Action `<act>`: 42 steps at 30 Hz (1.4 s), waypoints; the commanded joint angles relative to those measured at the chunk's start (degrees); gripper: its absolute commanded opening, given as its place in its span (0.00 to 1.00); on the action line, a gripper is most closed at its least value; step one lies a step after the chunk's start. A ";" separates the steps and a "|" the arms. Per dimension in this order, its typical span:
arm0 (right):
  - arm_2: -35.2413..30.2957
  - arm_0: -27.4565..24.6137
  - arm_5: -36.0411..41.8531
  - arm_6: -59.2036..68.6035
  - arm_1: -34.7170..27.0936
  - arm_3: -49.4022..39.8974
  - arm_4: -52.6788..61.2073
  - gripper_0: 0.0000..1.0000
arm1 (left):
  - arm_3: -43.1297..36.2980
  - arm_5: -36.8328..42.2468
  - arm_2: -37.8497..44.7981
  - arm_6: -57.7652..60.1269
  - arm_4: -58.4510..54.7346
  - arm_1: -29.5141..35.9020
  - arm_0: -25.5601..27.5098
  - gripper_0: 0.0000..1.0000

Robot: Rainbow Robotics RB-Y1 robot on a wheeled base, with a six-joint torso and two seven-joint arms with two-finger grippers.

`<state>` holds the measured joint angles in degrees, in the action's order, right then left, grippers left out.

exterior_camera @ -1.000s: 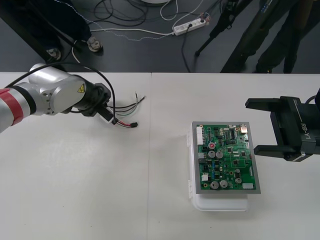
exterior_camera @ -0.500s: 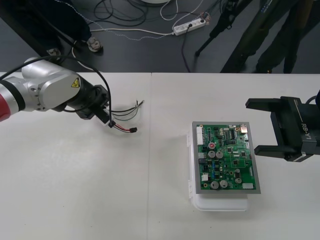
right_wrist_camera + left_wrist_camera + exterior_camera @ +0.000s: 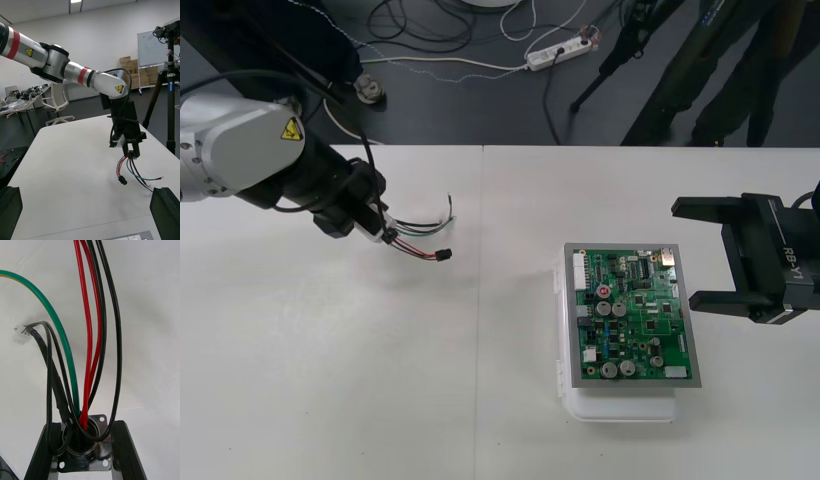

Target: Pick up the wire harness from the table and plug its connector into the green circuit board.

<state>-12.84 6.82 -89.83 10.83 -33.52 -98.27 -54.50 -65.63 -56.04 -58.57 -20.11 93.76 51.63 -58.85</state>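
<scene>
the desk (image 3: 380,380) carries the green circuit board (image 3: 630,315) on its right side, with the right fingers (image 3: 700,207) spread apart just beside it. well apart, over the far left, the left fingers (image 3: 123,453) are clamped on the wire harness (image 3: 415,232) at its metal socket (image 3: 82,452). the wires trail toward the board, black plug (image 3: 443,255) included, so the carry looks to be the left arm's, leftward.

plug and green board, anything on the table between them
Nothing: in the front view only bare table lies between the plug and the green board.
</scene>
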 commanded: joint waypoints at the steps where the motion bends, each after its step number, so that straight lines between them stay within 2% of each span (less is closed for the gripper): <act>1: 0.45 -0.58 -0.17 -3.19 -1.81 -1.31 1.15 1.00 | -1.96 -6.63 4.95 1.47 -6.31 4.53 -1.01 0.00; 8: 0.45 -0.50 -0.17 -3.19 -1.64 -1.22 1.15 1.00 | -4.86 -11.72 11.81 1.47 -7.54 6.03 3.04 0.00; 23: 0.45 -0.50 -0.17 -3.19 -0.85 -1.31 1.15 1.00 | -11.71 -24.29 31.06 3.05 -7.45 5.94 16.13 0.00; 34: 0.45 -0.50 -0.17 -3.19 -0.76 -1.22 1.15 1.00 | -18.92 -27.63 41.25 5.96 -9.30 5.76 26.50 0.00; 42: 0.45 -0.50 -0.17 -3.19 -0.76 -1.05 1.15 1.00 | -22.61 -31.41 48.72 8.33 -9.56 2.78 33.01 0.00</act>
<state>-12.84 6.75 -89.83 10.83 -33.52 -98.28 -54.34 -85.40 -82.66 -14.54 -17.09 85.03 55.00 -28.94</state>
